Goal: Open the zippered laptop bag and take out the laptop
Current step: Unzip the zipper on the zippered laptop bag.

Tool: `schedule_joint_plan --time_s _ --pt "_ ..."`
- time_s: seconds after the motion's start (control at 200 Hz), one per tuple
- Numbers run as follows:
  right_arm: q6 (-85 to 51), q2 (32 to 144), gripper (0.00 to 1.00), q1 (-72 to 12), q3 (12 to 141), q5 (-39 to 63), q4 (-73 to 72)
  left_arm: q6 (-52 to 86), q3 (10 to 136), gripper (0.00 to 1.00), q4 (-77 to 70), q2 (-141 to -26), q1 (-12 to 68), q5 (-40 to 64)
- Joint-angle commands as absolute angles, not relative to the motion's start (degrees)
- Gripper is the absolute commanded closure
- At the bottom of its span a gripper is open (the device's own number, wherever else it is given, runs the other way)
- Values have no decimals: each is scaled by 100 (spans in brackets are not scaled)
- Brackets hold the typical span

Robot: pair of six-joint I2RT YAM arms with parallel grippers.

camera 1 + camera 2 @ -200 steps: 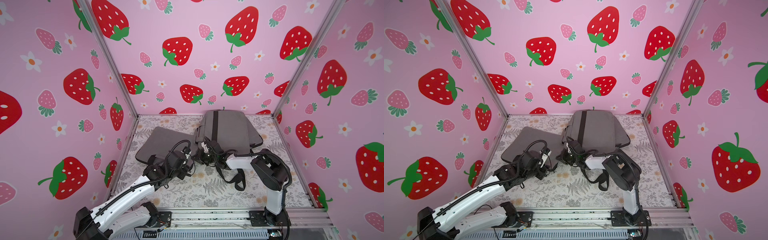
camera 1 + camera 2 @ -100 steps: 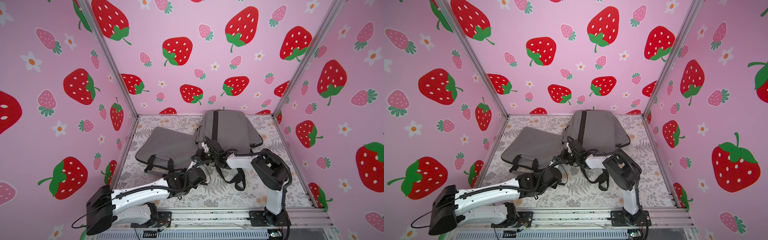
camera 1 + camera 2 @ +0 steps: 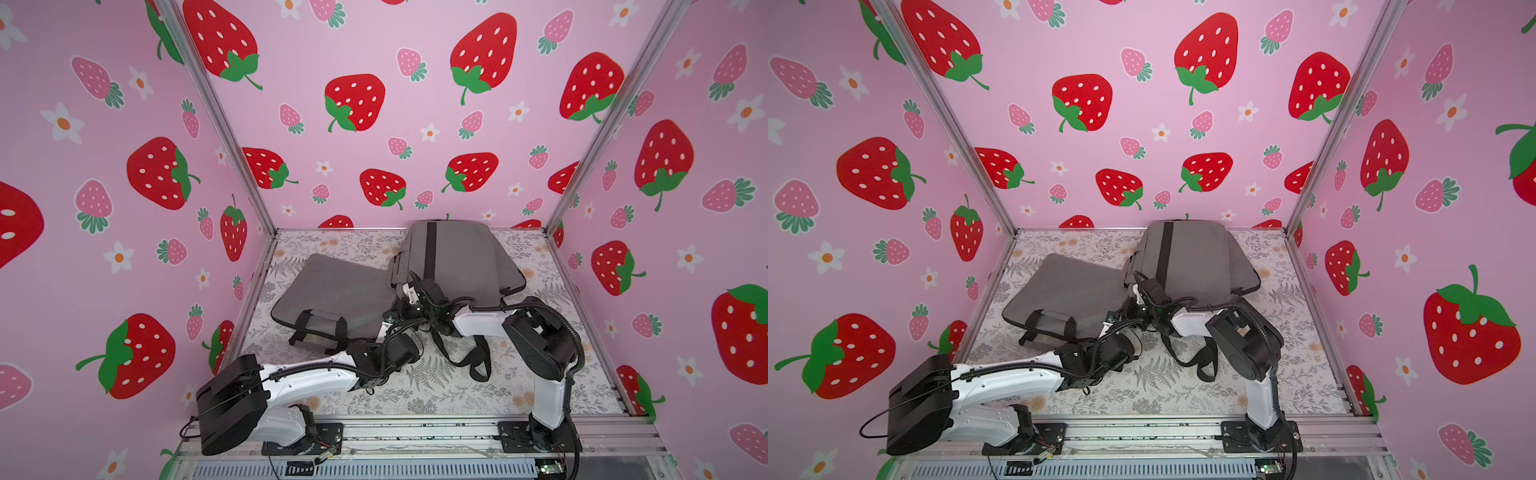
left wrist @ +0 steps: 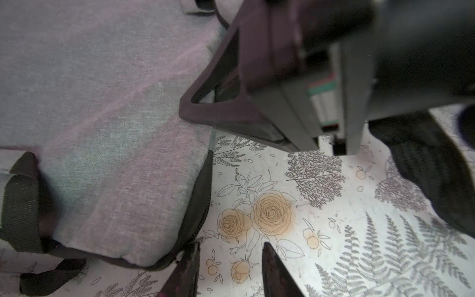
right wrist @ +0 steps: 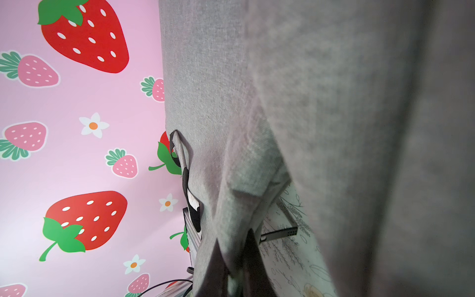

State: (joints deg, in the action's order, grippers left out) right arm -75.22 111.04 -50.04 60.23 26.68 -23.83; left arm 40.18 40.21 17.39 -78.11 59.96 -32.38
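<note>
Well, the grey laptop bag lies at the far middle of the worktop, a handled grey panel touching its left side. Our right fingers pinch the panel's fabric edge. Our left fingers stand apart, empty, beside the panel's corner zipper. We should find the puller first, then draw along the track.

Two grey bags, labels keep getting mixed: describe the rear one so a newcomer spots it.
Find the back wall; the rear grey bag lies at its foot, toward the right corner. Unlike the flat grey bag nearer the front left with its handle, it carries a black stripe, and the right gripper is shut on the flat one's edge.
</note>
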Motion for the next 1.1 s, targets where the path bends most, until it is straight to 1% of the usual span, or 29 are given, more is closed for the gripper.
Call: schedule_joint_plan --time_s 0.0,0.25,0.455,0.66,0.83,0.95,1.096 --pt "-7574 10851 100 -4961 6080 2966 -2465 4433 4169 59 1902 -7956 5831 -3389" --pt "-7550 10887 100 -4907 6003 3010 -2478 4106 3917 60 1255 -7883 5457 -2998" --pt "-7538 10920 100 -4825 5959 3041 -2511 4329 3969 59 2002 -7759 5399 -3212" --pt "-7540 10918 100 -4780 5893 3041 -2522 4658 4119 59 2701 -7518 5396 -3024" --pt "-7532 10926 100 -4768 5853 3059 -2546 4841 4030 59 2769 -7252 5396 -2609" --pt "-7541 10941 100 -4757 5836 3063 -2577 4893 4097 60 3154 -7091 5397 -2711" --pt "-7541 10925 100 -4759 5827 3084 -2597 4766 3906 60 2832 -6910 5211 -2704"
